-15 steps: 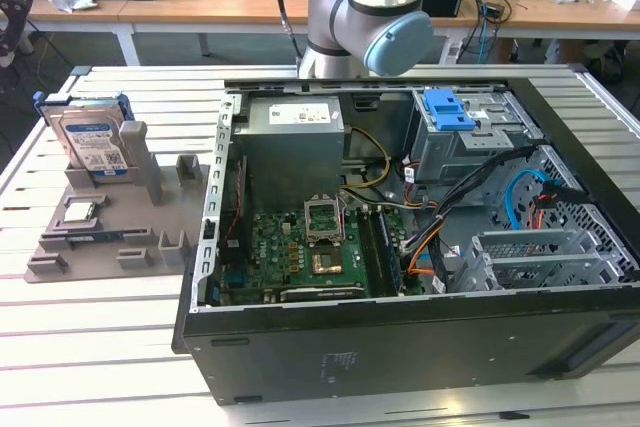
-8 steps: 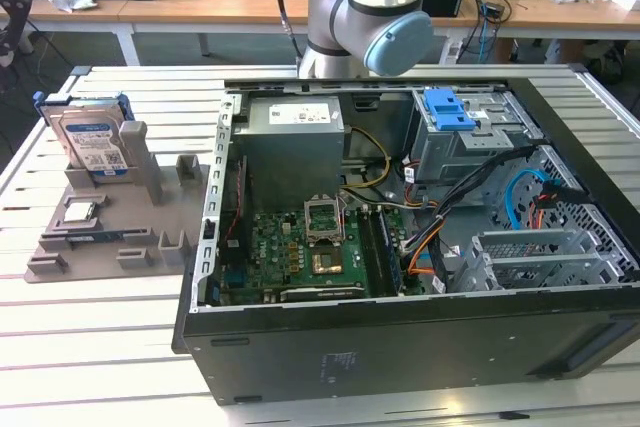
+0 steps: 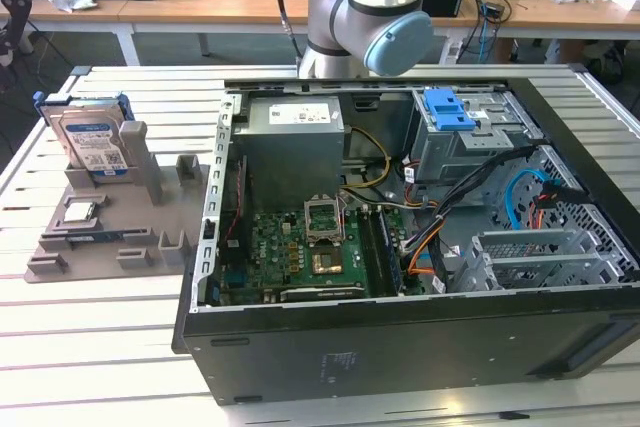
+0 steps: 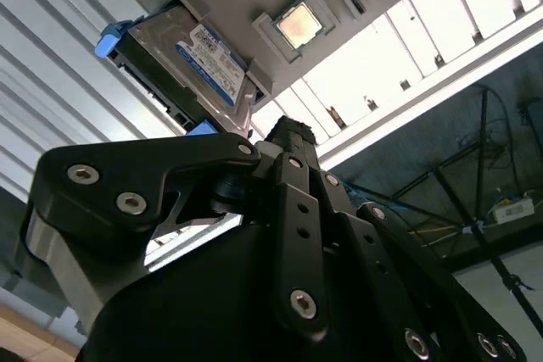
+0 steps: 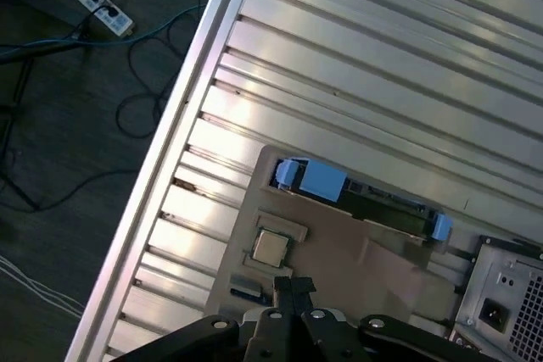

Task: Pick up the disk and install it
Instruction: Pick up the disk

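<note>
The disk, a silver drive with a white-and-blue label in a blue carrier frame, stands on edge in a slot of the grey holder on the exterior view's left. In the second wrist view the disk shows its label face. The first wrist view catches the disk edge-on with its blue frame. My gripper hangs well above the holder with its black fingers together and nothing between them. In the first wrist view my gripper is over the holder, apart from the disk.
A small square processor chip lies on the holder near the disk. The open computer case takes up the slatted table's middle and right, with a drive bay and blue bracket at its back. The arm's base stands behind it.
</note>
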### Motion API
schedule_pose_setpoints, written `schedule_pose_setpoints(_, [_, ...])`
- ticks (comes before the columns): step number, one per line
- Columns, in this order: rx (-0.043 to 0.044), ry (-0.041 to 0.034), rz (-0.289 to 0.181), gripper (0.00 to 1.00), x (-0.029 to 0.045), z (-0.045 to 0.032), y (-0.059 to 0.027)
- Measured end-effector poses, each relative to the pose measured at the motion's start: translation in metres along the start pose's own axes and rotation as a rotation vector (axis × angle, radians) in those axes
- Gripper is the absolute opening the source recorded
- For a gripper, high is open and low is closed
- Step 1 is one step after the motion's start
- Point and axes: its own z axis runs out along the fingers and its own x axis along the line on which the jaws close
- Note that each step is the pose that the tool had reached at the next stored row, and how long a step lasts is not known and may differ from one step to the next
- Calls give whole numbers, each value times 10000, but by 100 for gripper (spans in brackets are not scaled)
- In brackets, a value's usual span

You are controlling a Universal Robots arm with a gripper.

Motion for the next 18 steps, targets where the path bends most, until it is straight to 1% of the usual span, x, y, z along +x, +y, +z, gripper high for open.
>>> schedule_pose_setpoints(8, [-17, 27, -738, 10, 0, 0, 0])
schedule_pose_setpoints(10, [-25, 38, -1078, 10, 0, 0, 0])
schedule_pose_setpoints(18, [-46, 70, -1970, 10, 0, 0, 0])
